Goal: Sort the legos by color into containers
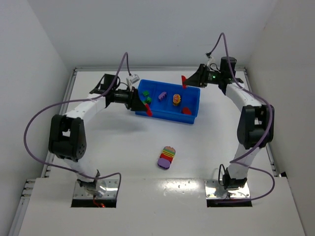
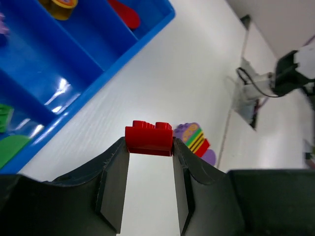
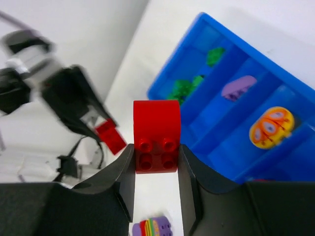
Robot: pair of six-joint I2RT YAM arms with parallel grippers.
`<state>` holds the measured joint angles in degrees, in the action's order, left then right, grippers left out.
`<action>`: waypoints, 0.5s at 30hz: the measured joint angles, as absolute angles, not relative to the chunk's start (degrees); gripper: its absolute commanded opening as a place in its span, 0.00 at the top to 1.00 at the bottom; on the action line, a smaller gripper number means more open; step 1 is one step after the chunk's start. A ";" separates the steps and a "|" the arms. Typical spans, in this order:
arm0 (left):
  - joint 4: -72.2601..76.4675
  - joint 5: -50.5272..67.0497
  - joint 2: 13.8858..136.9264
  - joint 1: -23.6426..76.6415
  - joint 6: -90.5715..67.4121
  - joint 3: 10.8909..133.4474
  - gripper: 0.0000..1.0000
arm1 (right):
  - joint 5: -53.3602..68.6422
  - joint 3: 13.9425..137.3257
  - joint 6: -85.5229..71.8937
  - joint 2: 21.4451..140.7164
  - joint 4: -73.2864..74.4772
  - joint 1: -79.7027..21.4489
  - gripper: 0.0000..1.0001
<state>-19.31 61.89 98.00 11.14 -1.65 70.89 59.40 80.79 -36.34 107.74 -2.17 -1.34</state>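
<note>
My left gripper (image 2: 149, 147) is shut on a small red lego (image 2: 148, 136), just off the front left corner of the blue tray (image 1: 166, 116). My right gripper (image 3: 155, 152) is shut on a taller red lego with a rounded top (image 3: 156, 132), above the tray's back right edge. Left to right, the containers hold green legos (image 1: 146, 96), a purple lego (image 1: 161, 97), a yellow-orange lego (image 1: 176, 100) and a red lego (image 1: 187, 110). A multicoloured clump of purple, green, yellow and red legos (image 1: 166, 157) lies on the table in front of the tray.
White walls close in the table on the left, back and right. Purple cables (image 1: 34, 123) loop from both arms. The arm bases (image 1: 96, 189) sit at the near edge.
</note>
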 measured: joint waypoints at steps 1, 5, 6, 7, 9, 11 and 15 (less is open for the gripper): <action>-19.77 60.29 96.57 11.11 -0.97 70.39 0.83 | 57.98 81.03 -33.82 107.74 0.25 -1.37 0.96; -20.27 50.81 89.54 12.01 1.50 69.65 0.83 | 47.53 81.80 -24.16 107.72 9.96 -2.20 0.98; -19.99 47.77 87.85 12.43 1.89 69.65 0.83 | 44.01 81.78 -21.87 107.66 12.27 -2.52 0.98; -19.66 44.88 86.50 12.97 2.28 69.65 0.83 | 40.62 81.73 -20.34 107.61 13.96 -2.94 0.98; -18.52 39.44 84.29 14.28 2.79 69.65 0.81 | 33.28 81.19 -17.56 107.28 16.64 -3.77 0.98; -17.04 33.54 83.05 16.01 3.07 69.65 0.80 | 26.98 80.49 -15.27 106.98 18.31 -4.67 0.98; -14.98 23.22 82.74 20.58 3.92 69.56 0.77 | 16.93 79.11 -11.92 106.48 20.40 -6.72 0.94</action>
<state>-14.98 23.22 82.74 20.58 3.92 69.56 16.93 79.11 -11.92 106.48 20.40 -6.72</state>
